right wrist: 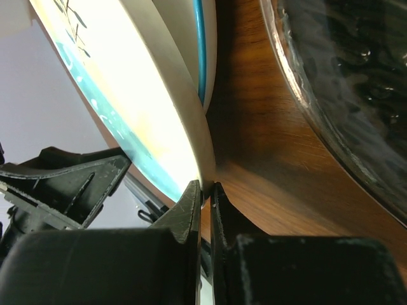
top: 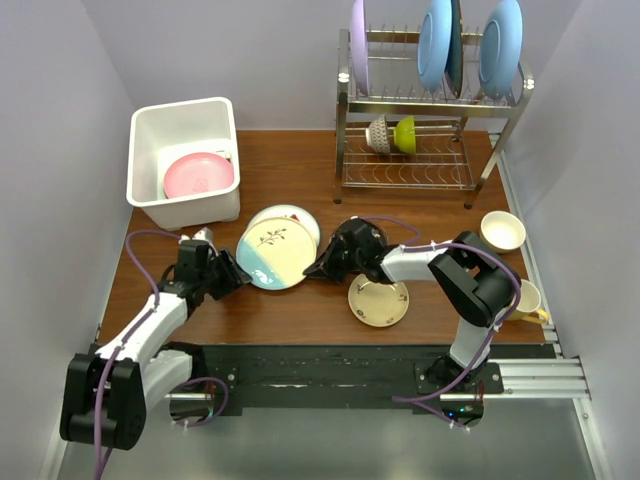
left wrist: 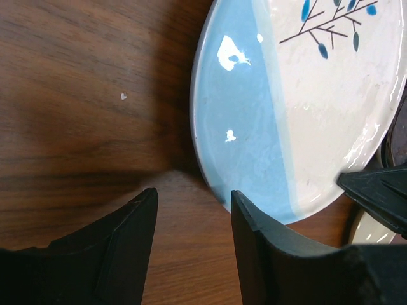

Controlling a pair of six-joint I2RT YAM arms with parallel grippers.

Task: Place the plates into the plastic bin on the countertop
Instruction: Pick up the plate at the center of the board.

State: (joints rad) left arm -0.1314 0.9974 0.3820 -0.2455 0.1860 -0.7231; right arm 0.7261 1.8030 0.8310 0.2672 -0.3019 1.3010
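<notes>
Two robot arms meet at a blue-and-cream plate on a wooden countertop; one pink plate already lies in the white bin.

The left gripper [left wrist: 193, 213] is partly open with nothing between its jaws. The rim of the blue-and-cream plate [left wrist: 286, 114] lies just ahead of it, toward its right finger. The right gripper [right wrist: 206, 190] is closed, its tips against the opposite rim of that plate, which looks tipped up there. A dark glass plate [right wrist: 356, 95] lies just beside the right gripper, and a small yellowish plate [top: 378, 302] is near it. A white plate [top: 297, 218] sits under the blue-and-cream one. The bin [top: 140, 120], well beyond the left gripper, holds the pink plate [top: 198, 175]. The task looks barely begun, with at least four plates left on the countertop [top: 300, 320].
</notes>
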